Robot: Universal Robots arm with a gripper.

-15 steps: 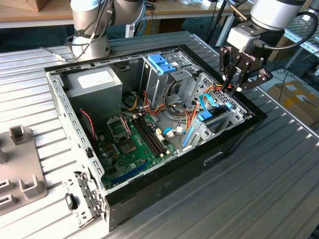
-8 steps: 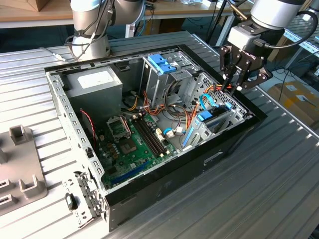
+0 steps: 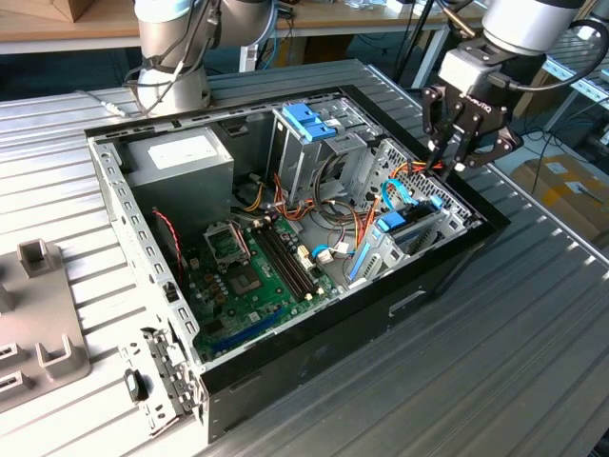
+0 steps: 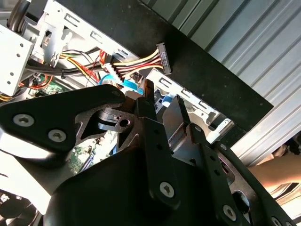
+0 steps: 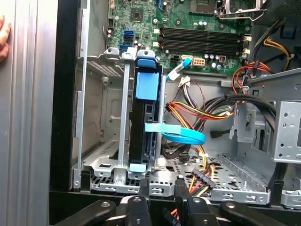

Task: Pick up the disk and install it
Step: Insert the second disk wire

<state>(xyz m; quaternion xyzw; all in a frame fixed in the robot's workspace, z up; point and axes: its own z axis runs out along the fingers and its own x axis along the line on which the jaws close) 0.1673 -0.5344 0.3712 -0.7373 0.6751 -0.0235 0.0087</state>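
Note:
The disk (image 5: 146, 123), a dark drive in a light-blue carrier frame, stands on edge in a slot of the grey metal bay (image 5: 106, 162) at the case's front corner. It also shows in the exterior view as the disk (image 3: 403, 227), on the exterior view's right. My gripper (image 3: 447, 162) hovers above and just behind that bay, apart from the disk. In the first wrist view my gripper (image 5: 162, 186) is open, with nothing between its black fingers (image 5: 142, 190). In the second wrist view my gripper (image 4: 164, 101) points down at the bay.
The open black computer case (image 3: 409, 300) lies on a ribbed metal table (image 3: 514, 381). Inside are a green motherboard (image 3: 252, 276), a power supply (image 3: 181, 157), a drive cage with a blue latch (image 3: 309, 119), and loose cables (image 5: 188, 136). A person's hand (image 5: 3, 37) rests beside the case.

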